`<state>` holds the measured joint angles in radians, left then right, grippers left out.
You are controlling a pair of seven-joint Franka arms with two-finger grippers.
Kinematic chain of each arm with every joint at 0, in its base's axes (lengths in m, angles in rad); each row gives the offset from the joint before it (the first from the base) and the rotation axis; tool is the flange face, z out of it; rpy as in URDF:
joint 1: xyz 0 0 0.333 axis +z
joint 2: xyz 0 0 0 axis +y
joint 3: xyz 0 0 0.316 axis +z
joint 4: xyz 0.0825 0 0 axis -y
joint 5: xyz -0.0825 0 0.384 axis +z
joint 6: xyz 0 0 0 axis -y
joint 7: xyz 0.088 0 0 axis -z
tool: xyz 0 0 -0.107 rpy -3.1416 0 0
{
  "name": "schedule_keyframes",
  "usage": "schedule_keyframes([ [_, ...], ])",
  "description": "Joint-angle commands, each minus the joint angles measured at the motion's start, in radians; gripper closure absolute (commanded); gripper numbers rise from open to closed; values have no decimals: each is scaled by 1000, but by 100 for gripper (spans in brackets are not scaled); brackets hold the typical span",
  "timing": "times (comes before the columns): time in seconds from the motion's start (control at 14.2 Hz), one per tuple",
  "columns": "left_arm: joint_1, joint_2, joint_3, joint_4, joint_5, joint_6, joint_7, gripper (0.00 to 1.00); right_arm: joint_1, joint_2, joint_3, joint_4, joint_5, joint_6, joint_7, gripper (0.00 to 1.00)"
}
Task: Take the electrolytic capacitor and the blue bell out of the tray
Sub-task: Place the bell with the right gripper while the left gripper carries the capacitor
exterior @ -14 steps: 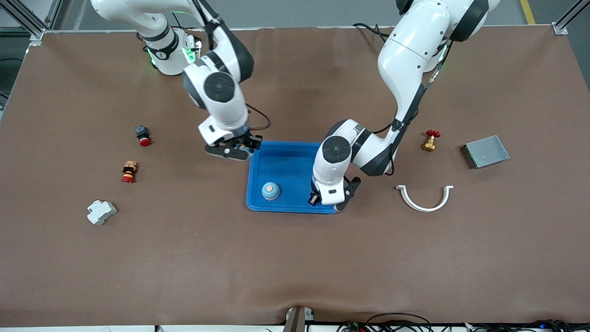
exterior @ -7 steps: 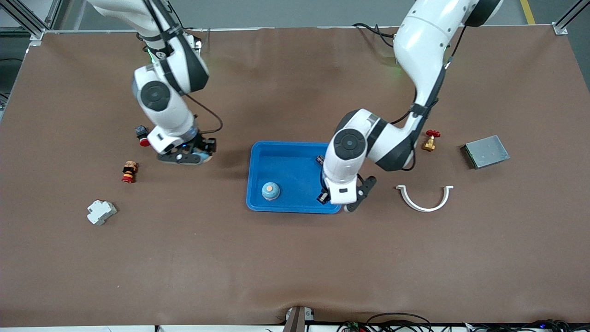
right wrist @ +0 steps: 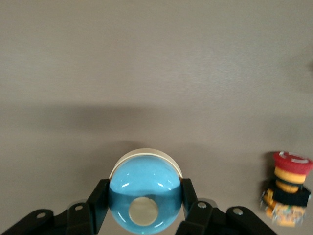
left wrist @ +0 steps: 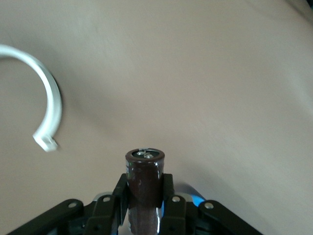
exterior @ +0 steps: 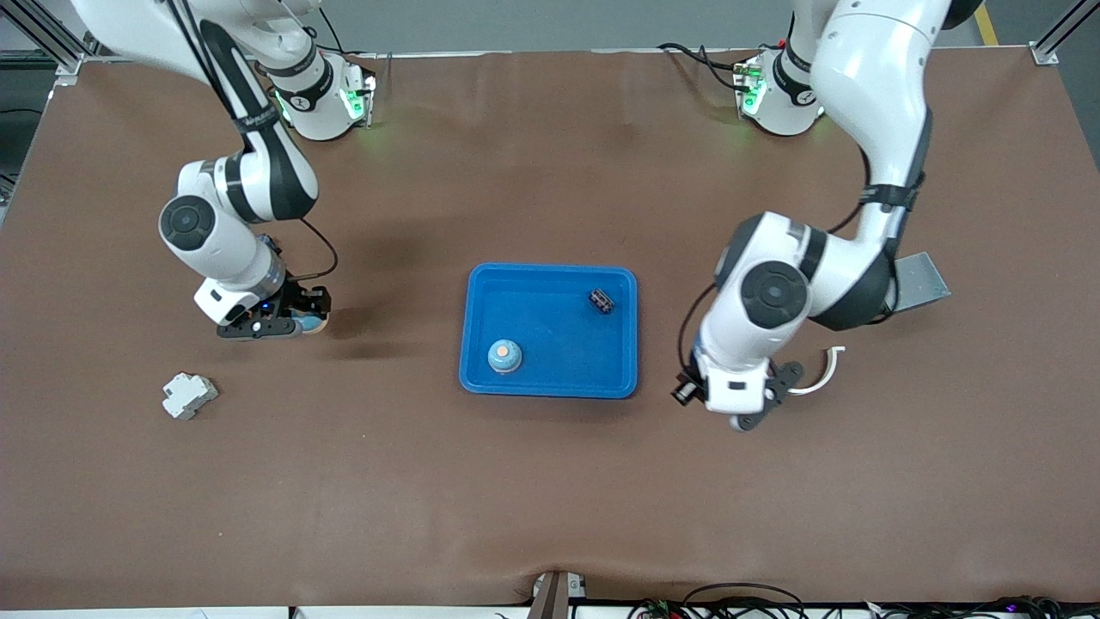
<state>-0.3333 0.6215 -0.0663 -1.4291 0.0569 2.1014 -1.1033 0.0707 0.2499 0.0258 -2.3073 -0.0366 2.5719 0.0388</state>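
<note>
Clamped between the left gripper's (left wrist: 144, 215) fingers (left wrist: 168, 196), a capacitor (left wrist: 145, 188) is held; a bell (right wrist: 145, 198) is gripped by the right gripper (right wrist: 145, 215). Both arms were carried off the blue tray (exterior: 550, 387).

In the front view the left arm's elbow covers part of the grey metal box (exterior: 924, 277), and its wrist hides most of the white curved clip (exterior: 823, 371) — only one end shows. The right arm hides the buttons beside it. In the left wrist view the clip (left wrist: 45, 93) is cut by the picture's edge; the emergency-stop button (right wrist: 288, 188) is at the right edge of the right wrist view.
</note>
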Motion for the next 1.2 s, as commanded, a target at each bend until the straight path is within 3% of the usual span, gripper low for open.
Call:
schedule_keyframes([
  [0.0, 60, -11, -4, -21, 12, -8, 132, 100, -83, 92, 19, 2, -2, 112, -129, 100],
  [0.35, 141, 41, -1, -16, 26, 3, 288, 100, -152, 163, 19, 9, -3, 179, -215, 100],
  [0.42, 161, 50, 0, -16, 26, 8, 318, 100, -155, 163, 19, 17, -3, 176, -214, 67],
  [0.49, 180, 63, 0, -17, 27, 20, 336, 100, -160, 163, 20, 20, -3, 175, -217, 1],
  [0.78, 223, 102, 2, -22, 27, 72, 382, 100, -161, 138, 31, 25, -2, 118, -211, 0],
  [1.13, 250, 148, 0, -22, 29, 118, 376, 100, -154, 37, 158, 162, 63, -237, -30, 0],
])
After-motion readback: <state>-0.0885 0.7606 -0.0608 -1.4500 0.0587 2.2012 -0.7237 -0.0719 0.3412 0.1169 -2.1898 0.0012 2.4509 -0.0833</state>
